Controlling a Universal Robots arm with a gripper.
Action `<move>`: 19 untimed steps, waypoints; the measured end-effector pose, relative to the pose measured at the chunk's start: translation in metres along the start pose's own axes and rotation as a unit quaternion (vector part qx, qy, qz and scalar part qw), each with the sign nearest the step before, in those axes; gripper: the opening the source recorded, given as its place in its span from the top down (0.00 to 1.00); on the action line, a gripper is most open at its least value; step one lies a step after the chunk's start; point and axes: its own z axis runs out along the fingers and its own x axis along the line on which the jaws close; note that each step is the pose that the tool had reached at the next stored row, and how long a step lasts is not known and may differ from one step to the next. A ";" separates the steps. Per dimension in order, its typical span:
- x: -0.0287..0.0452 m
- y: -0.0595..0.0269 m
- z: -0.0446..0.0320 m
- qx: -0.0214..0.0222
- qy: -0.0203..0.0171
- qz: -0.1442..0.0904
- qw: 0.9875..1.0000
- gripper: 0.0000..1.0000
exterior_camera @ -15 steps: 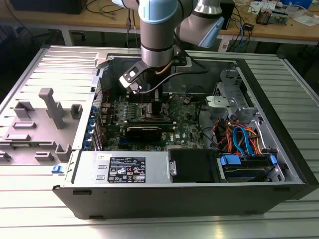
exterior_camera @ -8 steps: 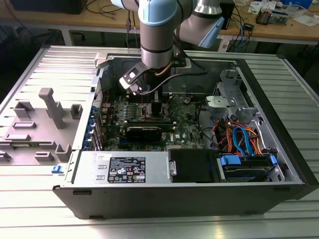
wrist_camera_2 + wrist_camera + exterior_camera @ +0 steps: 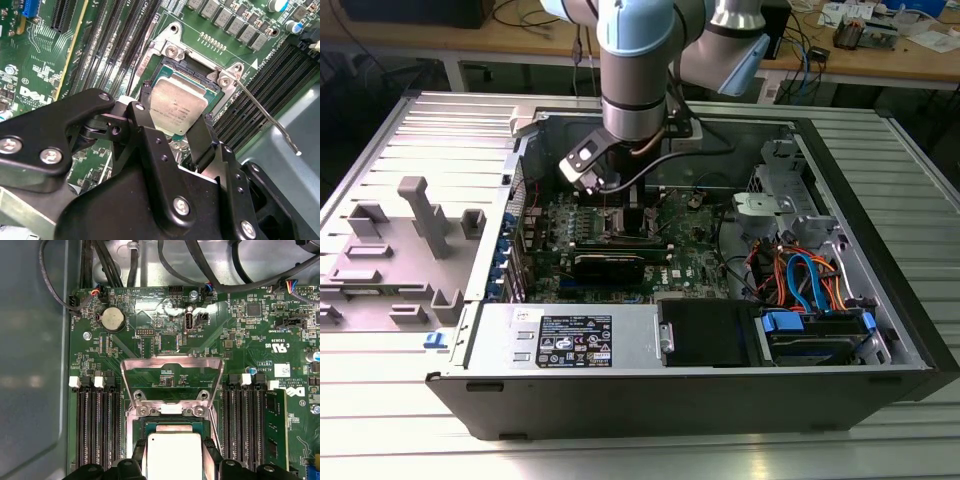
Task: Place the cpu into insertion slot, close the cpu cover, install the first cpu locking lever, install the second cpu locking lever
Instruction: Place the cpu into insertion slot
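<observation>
Second wrist view has the gripper [image 3: 176, 114] pinching the cpu [image 3: 180, 102] by two opposite edges, right over the insertion slot [image 3: 194, 64]; I can't tell whether it's seated. I judge this the first step: setting it in wants the chip level and square. The cpu cover [image 3: 172, 362] stands raised, and a locking lever [image 3: 265, 112] sticks out clear. The open computer case [image 3: 650, 400] lies on a ribbed metal bench [image 3: 620, 455].

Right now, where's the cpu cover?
In the first wrist view the cpu cover stands swung open beside the insertion slot, between the two banks of memory slots.
</observation>
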 end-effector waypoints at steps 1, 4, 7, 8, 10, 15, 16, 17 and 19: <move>0.0000 -0.0002 0.0004 0.000 0.000 -0.001 1.000 0.46; -0.0001 -0.0004 0.0020 0.000 0.000 -0.002 1.000 0.46; -0.0001 -0.0014 0.0047 0.000 0.000 -0.002 1.000 0.46; 0.0000 -0.0011 0.0049 0.000 0.000 0.002 1.000 0.46; -0.0001 -0.0010 0.0063 0.000 0.000 0.003 1.000 0.46; 0.0000 -0.0010 0.0065 0.000 0.000 0.003 1.000 0.46; -0.0001 -0.0010 0.0066 0.000 0.000 0.003 1.000 0.46; -0.0001 -0.0010 0.0066 0.000 0.000 0.002 1.000 0.46; 0.0000 -0.0010 0.0067 0.000 0.000 0.003 1.000 0.46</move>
